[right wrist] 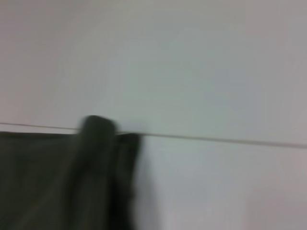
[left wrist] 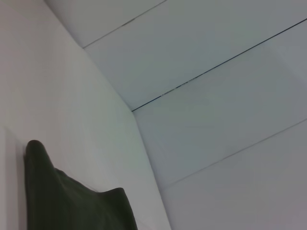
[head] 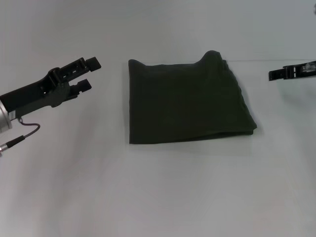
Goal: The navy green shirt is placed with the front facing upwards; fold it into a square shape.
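The navy green shirt [head: 187,101] lies folded into a rough square in the middle of the white table, plain dark side up, no print or collar showing. Its far right corner stands up in a small hump. My left gripper [head: 88,73] is open and empty, to the left of the shirt and apart from it. My right gripper [head: 272,74] is at the right edge of the head view, to the right of the shirt and apart from it. Part of the shirt also shows in the left wrist view [left wrist: 72,201] and in the right wrist view [right wrist: 62,177].
The white table [head: 158,197] spreads around the shirt on all sides. A grey cable [head: 24,133] hangs from my left arm at the left edge. White wall panels [left wrist: 216,96] rise behind the table.
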`<state>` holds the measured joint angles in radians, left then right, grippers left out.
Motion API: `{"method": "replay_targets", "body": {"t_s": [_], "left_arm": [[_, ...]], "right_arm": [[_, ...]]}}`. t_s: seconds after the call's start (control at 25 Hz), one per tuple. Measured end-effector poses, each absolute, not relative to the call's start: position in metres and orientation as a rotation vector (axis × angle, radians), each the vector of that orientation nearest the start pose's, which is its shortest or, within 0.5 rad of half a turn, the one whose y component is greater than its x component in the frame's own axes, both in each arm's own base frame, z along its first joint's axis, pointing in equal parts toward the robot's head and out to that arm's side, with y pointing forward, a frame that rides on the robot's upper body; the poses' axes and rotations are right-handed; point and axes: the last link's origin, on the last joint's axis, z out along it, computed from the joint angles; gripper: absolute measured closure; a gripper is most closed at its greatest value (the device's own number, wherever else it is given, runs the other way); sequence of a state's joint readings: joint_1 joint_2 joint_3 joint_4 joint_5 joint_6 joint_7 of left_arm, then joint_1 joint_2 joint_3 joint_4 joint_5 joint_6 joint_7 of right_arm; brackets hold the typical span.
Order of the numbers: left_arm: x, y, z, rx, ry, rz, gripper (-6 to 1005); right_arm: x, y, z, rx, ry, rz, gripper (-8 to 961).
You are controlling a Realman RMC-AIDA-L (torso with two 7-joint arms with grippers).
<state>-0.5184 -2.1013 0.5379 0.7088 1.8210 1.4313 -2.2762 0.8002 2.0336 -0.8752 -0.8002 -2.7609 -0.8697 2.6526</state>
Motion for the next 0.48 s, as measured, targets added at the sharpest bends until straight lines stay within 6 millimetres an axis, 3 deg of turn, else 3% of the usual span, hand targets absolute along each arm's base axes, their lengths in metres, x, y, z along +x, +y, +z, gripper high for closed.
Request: {"method": "replay_targets", "body": {"t_s": [0.48], "left_arm": [[-0.271,0.352,0.041,-2.048,-1.759,-1.161,50]], "right_arm": [[0.265,0.394,0.052,-2.24,1.696,0.571,88]]}}
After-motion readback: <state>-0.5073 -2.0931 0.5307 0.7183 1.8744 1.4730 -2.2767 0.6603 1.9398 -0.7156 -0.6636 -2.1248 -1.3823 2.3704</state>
